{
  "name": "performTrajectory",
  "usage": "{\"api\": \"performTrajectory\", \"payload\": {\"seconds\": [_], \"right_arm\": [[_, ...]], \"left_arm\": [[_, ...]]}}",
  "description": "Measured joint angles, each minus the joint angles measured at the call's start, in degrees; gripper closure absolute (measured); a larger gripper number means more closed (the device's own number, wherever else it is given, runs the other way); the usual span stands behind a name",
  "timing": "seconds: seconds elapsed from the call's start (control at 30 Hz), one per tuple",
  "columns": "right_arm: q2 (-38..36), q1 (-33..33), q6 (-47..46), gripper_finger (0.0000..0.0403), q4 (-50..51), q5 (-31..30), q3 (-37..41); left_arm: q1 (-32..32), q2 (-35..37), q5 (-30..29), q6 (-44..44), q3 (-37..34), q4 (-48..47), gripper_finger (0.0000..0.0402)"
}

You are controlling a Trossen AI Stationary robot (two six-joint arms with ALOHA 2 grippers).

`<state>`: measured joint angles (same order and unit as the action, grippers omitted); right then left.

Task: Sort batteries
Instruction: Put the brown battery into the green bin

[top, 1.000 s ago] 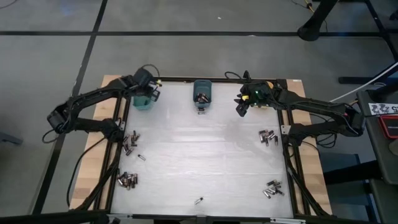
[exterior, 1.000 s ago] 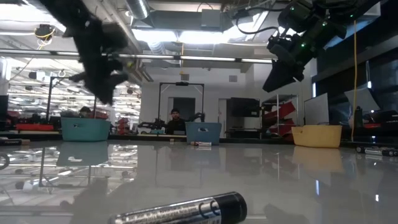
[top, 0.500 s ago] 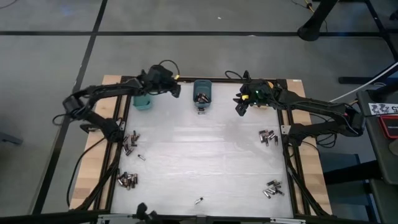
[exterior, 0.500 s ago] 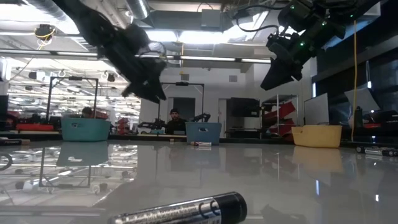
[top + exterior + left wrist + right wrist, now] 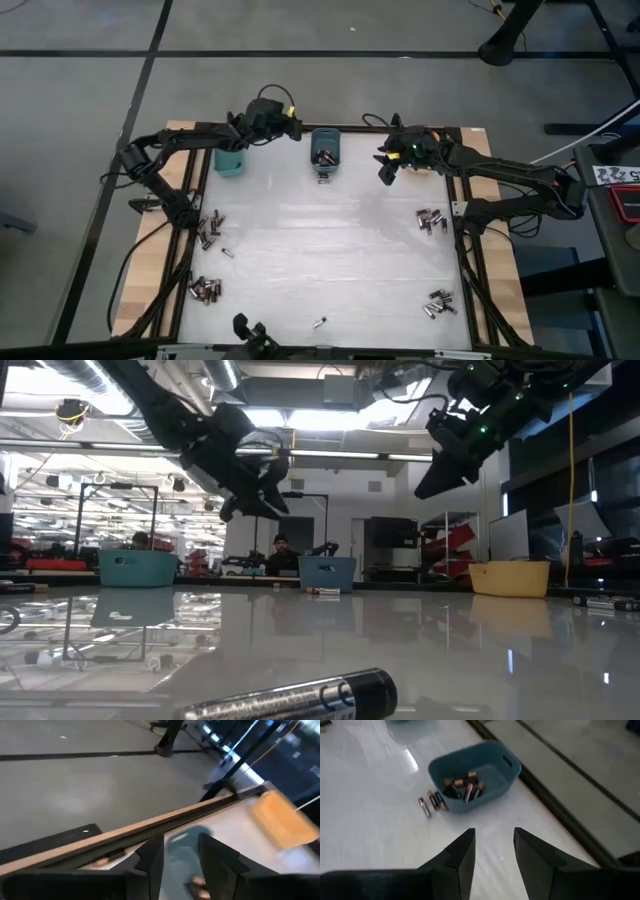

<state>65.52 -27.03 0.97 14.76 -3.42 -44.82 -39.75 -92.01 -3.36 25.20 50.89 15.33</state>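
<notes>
Glossy white counter [image 5: 320,250] with battery clusters [image 5: 205,289] along both sides — lab room behind. Left tool [image 5: 287,127] and right tool [image 5: 384,168] hover at the far edge, both parted, empty.

Two dark jointed arms, black cables

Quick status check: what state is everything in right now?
left pincer: open, empty, raised.
right pincer: open, empty, raised.
blue bin: upright, several batteries inside.
teal bin: upright, contents unclear.
loose batteries: lying in clusters on the table.
</notes>
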Motion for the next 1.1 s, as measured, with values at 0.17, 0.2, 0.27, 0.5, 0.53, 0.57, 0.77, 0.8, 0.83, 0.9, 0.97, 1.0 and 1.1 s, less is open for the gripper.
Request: {"api": "performTrajectory", "payload": {"seconds": [0.17, 0.2, 0.27, 0.5, 0.53, 0.57, 0.77, 0.8, 0.83, 0.9, 0.97, 1.0, 1.1], "right_arm": [[0.0, 0.0, 2.7, 0.0267, -3.2, 0.0, 0.0], [0.0, 0.0, 2.9, 0.0267, -3.1, 0.0, 0.0], [0.0, 0.0, 3.8, 0.0267, -2.4, 0.0, 0.0], [0.0, 0.0, 5.4, 0.0267, 0.2, 0.0, 0.0], [0.0, 0.0, 5.4, 0.0267, 0.3, 0.0, 0.0], [0.0, 0.0, 5.4, 0.0267, 0.4, 0.0, 0.0], [0.0, 0.0, 6.8, 0.0267, 0.4, 0.5, 0.0], [0.0, 0.0, 7.1, 0.0267, 0.4, 0.5, 0.0], [0.0, 0.0, 7.3, 0.0267, 0.4, 0.5, 0.0], [0.0, 0.0, 7.4, 0.0267, 0.5, 0.2, 0.0], [0.0, -0.1, 6.6, 0.0267, 1.1, 0.4, 0.0], [0.0, -0.5, 6.4, 0.0267, 1.4, 1.4, 0.0], [-0.2, -3.0, 6.3, 0.0267, 1.4, 6.6, 0.0]], "left_arm": [[0.0, -4.2, -1.3, -0.5, 2.9, -3.5, 0.0290], [0.1, -5.2, -1.5, -0.8, 4.3, -4.5, 0.0290], [0.4, -7.7, -2.4, -1.3, 8.3, -8.4, 0.0290], [0.7, -13.2, -11.6, -2.3, 19.3, -24.7, 0.0290], [0.7, -13.4, -11.7, -1.5, 19.5, -24.9, 0.0288], [0.7, -13.4, -11.6, -1.0, 19.6, -25.1, 0.0284], [1.0, -13.5, -11.5, 3.3, 19.6, -29.1, 0.0229], [1.0, -13.5, -11.5, 4.0, 19.6, -29.3, 0.0219], [1.0, -13.5, -11.4, 4.3, 19.6, -29.5, 0.0210], [1.0, -13.5, -11.5, 3.5, 19.6, -29.3, 0.0198], [1.1, -13.5, -11.5, 1.2, 19.6, -29.6, 0.0193], [1.2, -13.5, -11.5, 1.3, 19.6, -29.6, 0.0192], [1.2, -13.5, -11.8, 4.6, 19.6, -29.3, 0.0193]]}}
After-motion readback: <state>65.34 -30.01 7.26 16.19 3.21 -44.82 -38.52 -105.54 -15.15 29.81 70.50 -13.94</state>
